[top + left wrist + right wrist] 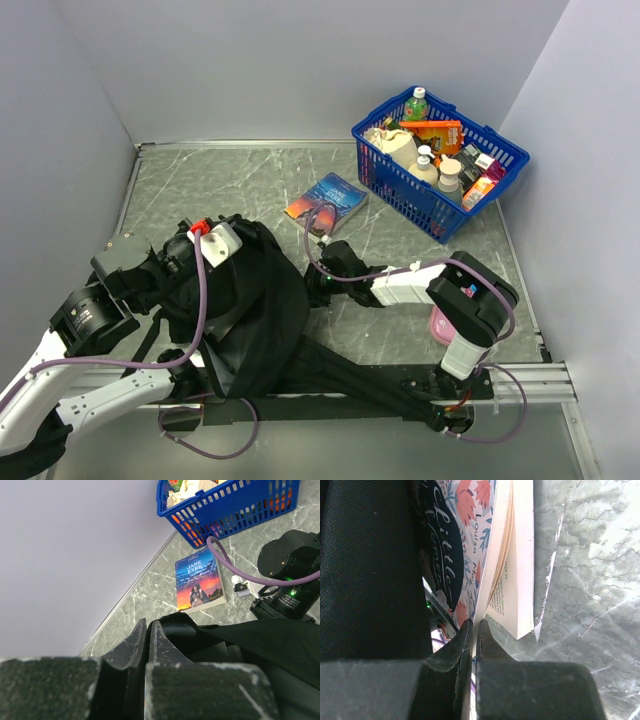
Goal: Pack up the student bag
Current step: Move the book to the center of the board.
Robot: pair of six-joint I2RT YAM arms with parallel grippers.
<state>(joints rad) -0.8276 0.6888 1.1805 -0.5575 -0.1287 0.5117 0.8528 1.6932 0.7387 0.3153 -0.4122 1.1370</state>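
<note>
The student bag (255, 310) lies slumped on the near-left part of the grey marbled table (230, 180). Its black straps trail along the near edge toward the right arm's base.

The left gripper (148, 630) sits at the bag's far-left side with its fingers pressed together. The tips are against a fold of black fabric, but I cannot tell whether any cloth is caught between them.

The right gripper (472, 627) is at the bag's right edge, also closed. In its wrist view a floral paperback (465, 540) stands on edge right beside the bag's fabric. The lower edge of its front cover runs into the seam between the fingertips, so the gripper appears to pinch that cover. The pages fan away to the right.

A second book, Jane Eyre (327, 197), lies flat on the table just beyond the bag, between it and the blue basket (400, 185). The basket stands in the far-right corner, filled with bottles and boxes. A pink object (440, 325) lies on the table near the right arm, partly hidden by it.
</note>
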